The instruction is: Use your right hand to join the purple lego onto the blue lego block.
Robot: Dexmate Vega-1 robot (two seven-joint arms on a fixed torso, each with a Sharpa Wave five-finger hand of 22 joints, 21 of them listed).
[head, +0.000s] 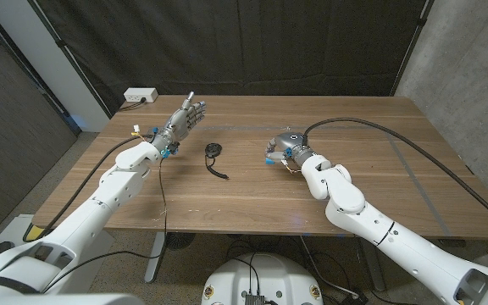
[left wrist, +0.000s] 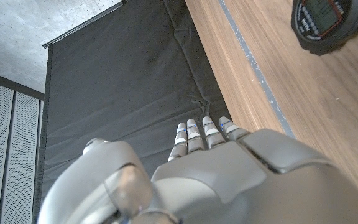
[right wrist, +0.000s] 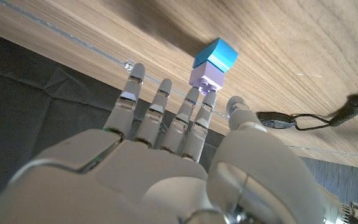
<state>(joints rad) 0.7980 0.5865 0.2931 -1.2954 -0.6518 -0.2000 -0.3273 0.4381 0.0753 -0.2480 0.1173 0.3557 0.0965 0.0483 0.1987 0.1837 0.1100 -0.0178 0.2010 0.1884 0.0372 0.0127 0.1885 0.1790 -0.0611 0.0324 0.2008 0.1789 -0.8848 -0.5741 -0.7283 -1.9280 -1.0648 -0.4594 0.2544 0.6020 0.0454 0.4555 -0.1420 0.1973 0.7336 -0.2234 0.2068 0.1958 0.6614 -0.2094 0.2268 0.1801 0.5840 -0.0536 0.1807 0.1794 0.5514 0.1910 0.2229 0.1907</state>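
So: wooden counter (head: 252, 182) in front of me, dark curtain (head: 252, 42) behind it, white power strip (head: 140, 96) at the far left corner. A black cable (head: 413, 148) runs across the counter's right side toward my right arm. My left hand (head: 185, 117) is up over the counter's far left part, fingers straight and apart, holding nothing; left wrist view shows the fingers (left wrist: 205, 134) reaching out past the counter edge toward the curtain. My right hand (head: 285, 146) is near the counter's middle, fingers partly curled, nothing gripped. In the right wrist view the purple lego (right wrist: 204, 78) sits against the blue lego block (right wrist: 217, 55), the two touching as one stack on the counter, just beyond my fingertips (right wrist: 208, 98); can't tell if a fingertip touches the purple piece. In the head view the blue shows at the hand's left side (head: 269, 158). Small black stopwatch (head: 213, 151) with a cord lies between my hands, apart from both.
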